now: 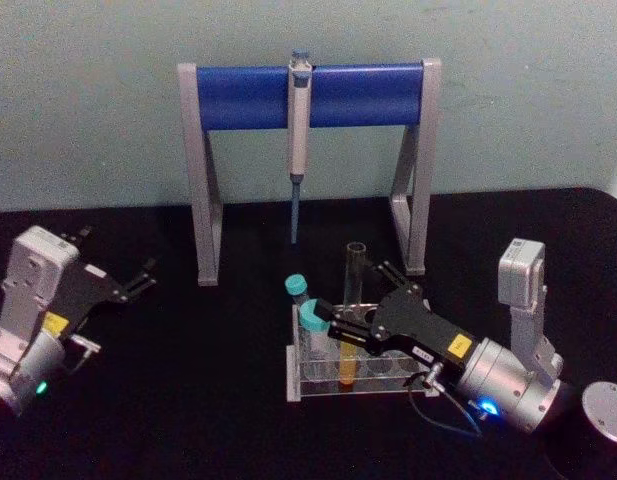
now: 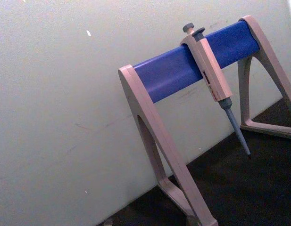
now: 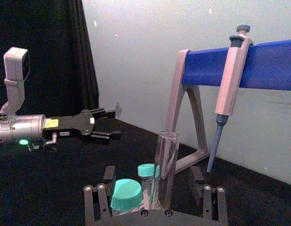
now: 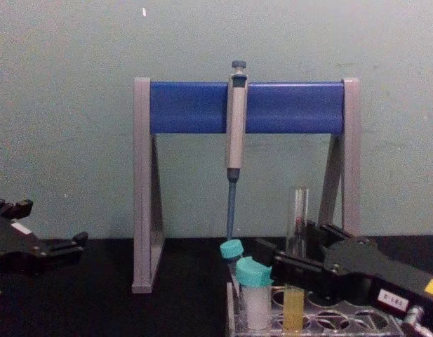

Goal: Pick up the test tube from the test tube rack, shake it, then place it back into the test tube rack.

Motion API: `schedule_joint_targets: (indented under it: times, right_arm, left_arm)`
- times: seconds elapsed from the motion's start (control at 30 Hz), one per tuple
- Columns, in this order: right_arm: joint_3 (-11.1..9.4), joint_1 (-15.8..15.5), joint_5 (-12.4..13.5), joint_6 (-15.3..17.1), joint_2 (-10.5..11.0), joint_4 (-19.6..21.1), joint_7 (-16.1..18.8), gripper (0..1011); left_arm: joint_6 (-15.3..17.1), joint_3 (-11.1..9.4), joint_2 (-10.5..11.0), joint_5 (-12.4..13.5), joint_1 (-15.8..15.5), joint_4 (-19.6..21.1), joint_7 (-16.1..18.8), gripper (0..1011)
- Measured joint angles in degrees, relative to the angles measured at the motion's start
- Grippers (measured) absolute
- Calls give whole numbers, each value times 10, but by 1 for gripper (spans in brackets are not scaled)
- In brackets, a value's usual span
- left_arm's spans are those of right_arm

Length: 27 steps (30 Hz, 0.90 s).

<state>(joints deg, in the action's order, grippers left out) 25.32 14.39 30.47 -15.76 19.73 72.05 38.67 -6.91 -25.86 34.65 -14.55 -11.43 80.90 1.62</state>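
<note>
The test tube stands upright in the clear test tube rack, with yellow liquid in its lower part. My right gripper reaches in from the right and is open, one finger on each side of the tube, well apart from the glass. From the right wrist, the tube rises between the spread fingers of that gripper. From the chest, the tube stands just behind the gripper's near finger. My left gripper rests open at the far left of the table.
Two teal-capped white tubes stand in the rack's left end, close to the near finger. Behind the rack is the grey-and-blue pipette stand with a pipette hanging from it. The grey cylinder at the front right is part of my right arm.
</note>
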Motion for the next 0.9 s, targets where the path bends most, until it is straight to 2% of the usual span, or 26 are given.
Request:
schedule_joint_targets:
  times: [0.6, 0.9]
  right_arm:
    - [0, 0, 0, -1, 0, 3, 0, 1000]
    - [-13, -7, -9, -12, 11, 42, -13, 1000]
  left_arm:
    - [0, 0, 0, 0, 0, 0, 0, 1001]
    - [0, 0, 0, 0, 0, 0, 0, 1001]
